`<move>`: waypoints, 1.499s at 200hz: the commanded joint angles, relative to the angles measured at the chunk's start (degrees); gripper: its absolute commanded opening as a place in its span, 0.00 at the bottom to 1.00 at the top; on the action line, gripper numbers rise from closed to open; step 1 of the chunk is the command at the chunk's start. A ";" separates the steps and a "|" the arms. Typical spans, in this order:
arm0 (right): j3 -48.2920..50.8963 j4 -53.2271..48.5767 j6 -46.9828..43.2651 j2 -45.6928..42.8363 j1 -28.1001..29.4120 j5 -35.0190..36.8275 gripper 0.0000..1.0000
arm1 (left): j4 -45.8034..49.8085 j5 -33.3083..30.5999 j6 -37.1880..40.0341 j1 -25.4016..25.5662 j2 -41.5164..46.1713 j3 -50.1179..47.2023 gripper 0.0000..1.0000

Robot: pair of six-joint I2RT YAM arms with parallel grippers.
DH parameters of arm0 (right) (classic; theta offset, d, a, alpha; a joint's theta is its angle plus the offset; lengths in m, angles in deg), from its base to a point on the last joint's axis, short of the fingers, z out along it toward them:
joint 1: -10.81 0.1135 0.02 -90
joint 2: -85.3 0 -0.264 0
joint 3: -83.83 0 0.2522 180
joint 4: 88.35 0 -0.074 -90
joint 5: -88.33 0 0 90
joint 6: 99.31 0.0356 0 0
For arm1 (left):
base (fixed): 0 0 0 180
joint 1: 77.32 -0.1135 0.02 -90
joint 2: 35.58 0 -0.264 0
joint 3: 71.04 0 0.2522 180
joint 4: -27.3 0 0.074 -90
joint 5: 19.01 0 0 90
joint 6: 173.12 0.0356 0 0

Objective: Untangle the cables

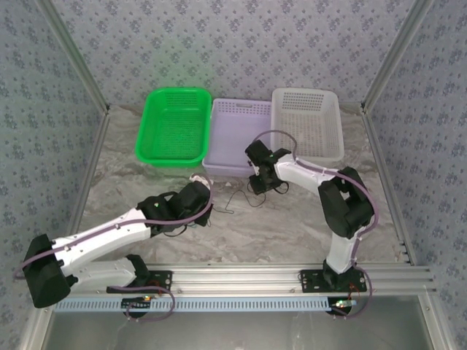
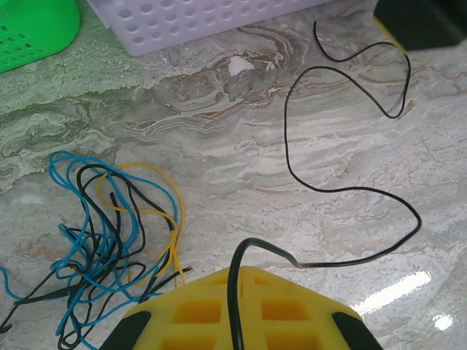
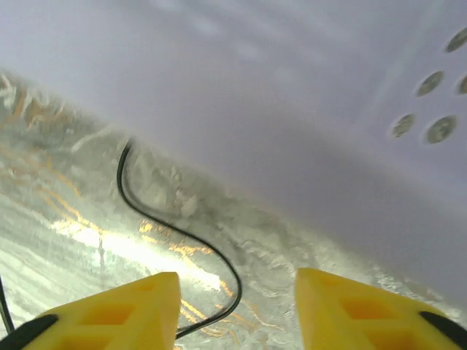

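1 black cable (image 2: 286, 138), pinched by left end effector (image 2: 237, 292), beneath spread right end effector (image 3: 237, 299)

No legible txt, labels, brands or nos. on anything.

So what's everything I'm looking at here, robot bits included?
green basket: one, green, left end of the row at the table's far side
purple basket: one, pale purple, middle of the row
white basket: one, white, right end of the row
table: one, marbled grey-beige, under everything
loose black cable: one, black, snaking over the table near the purple basket
cable tangle: one bunch of blue, black and yellow strands, on the table beside the left tool
left tool: one, yellow, shut on the loose black cable
right tool: one, yellow, open, low beside the purple basket, with a black cable on the table beneath it
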 commanded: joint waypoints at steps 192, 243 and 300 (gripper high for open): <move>2.98 -1.52 -1.97 0.26 4.64 4.17 0.54 | 5.49 -2.30 0.26 -0.96 3.50 -0.31 0.00; 1.32 -0.48 -2.51 3.43 6.16 1.16 0.49 | 5.48 -2.10 0.33 -1.23 3.68 -0.43 0.00; 0.22 -0.38 -2.00 6.97 6.08 1.27 0.33 | 5.50 -1.93 0.24 -1.23 3.67 -0.32 0.00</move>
